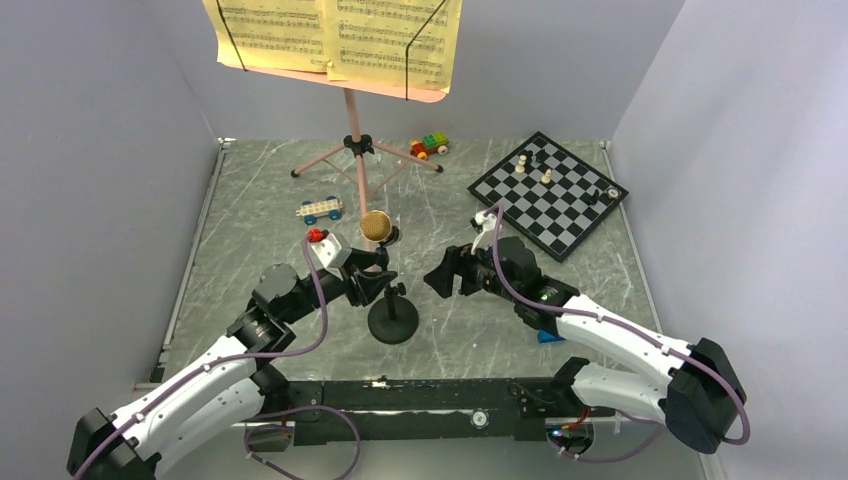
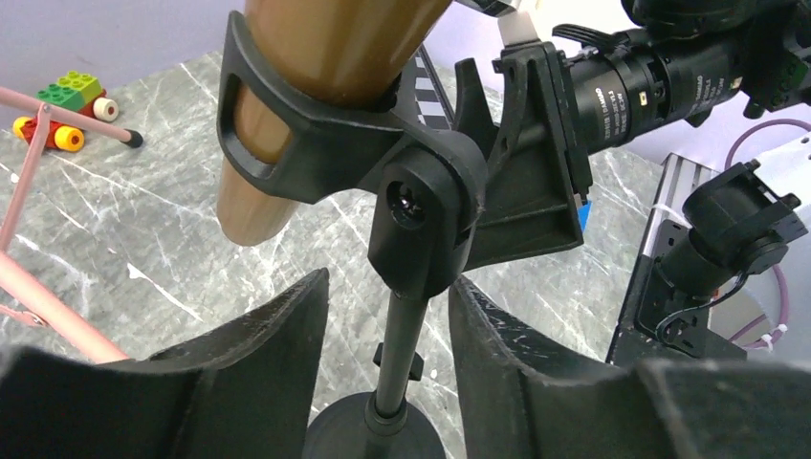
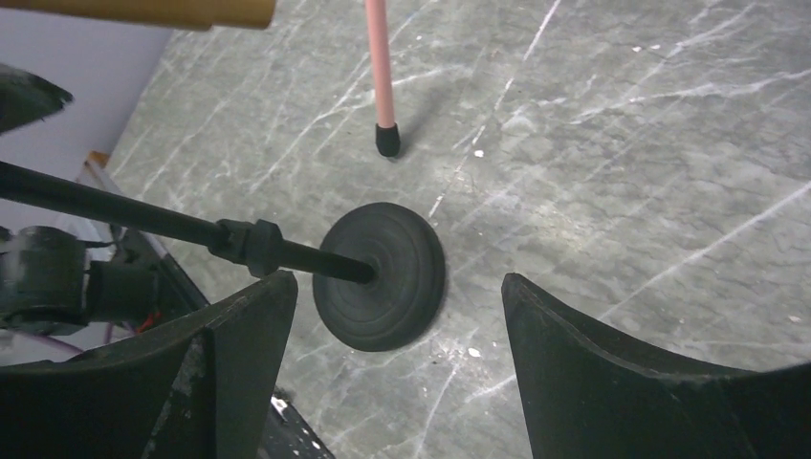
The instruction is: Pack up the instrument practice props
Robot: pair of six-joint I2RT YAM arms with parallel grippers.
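Mic stand (image 1: 392,320) on marbled table (image 1: 240,235), pale walls (image 1: 100,150), left tool (image 2: 387,277) parted, right tool (image 3: 399,278) parted

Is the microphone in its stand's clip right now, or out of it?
In. The gold-brown microphone sits in the black clip atop the mic stand, the clip wrapping around its body.

A chessboard (image 1: 549,194) bearing a few chess pieces (image 1: 521,164) is laid askew at the far right of the marbled tabletop (image 1: 250,190). A colourful brick car (image 1: 430,146) and a white-and-blue brick car (image 1: 320,209) are seen left of it, well apart.
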